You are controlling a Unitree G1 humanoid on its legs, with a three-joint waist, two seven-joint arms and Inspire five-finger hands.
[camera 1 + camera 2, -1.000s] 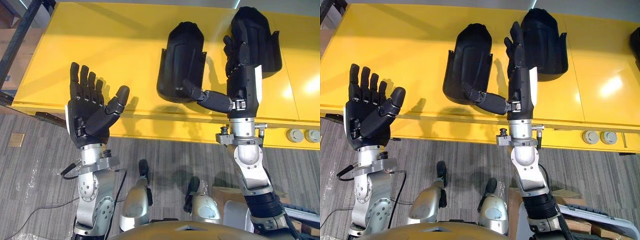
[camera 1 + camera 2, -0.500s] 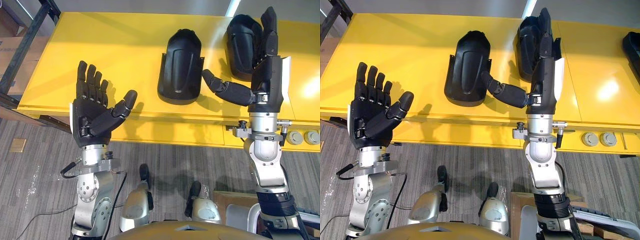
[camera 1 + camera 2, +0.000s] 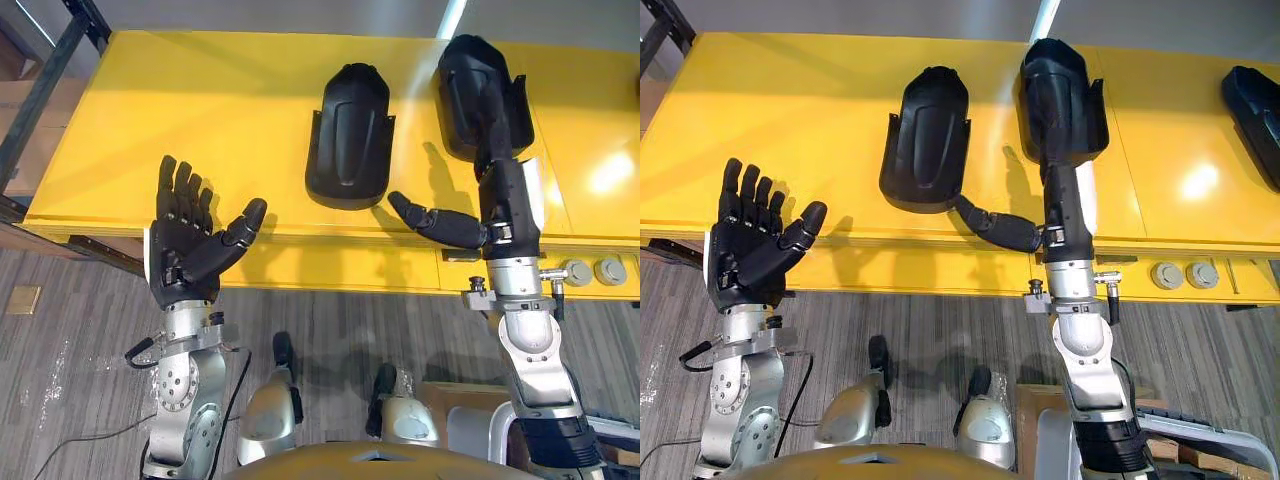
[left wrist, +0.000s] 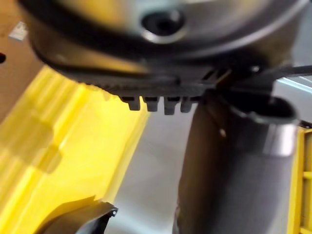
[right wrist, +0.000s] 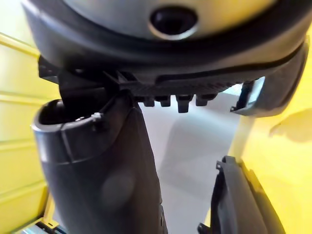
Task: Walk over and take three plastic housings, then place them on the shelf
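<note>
The right robot hand (image 3: 500, 200), fingers straight and thumb splayed, has slid back along a black housing (image 3: 470, 80) toward the yellow worktop's (image 3: 200, 100) near edge, holding nothing; the left robot hand (image 3: 185, 260) waits open off that edge, so none is taken yet.

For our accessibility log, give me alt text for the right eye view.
The robot's right hand reaches open over one black plastic housing on a yellow table, thumb spread toward a second housing beside it. A third housing lies at the table's far right, and the left hand is held open by the front edge.
</note>
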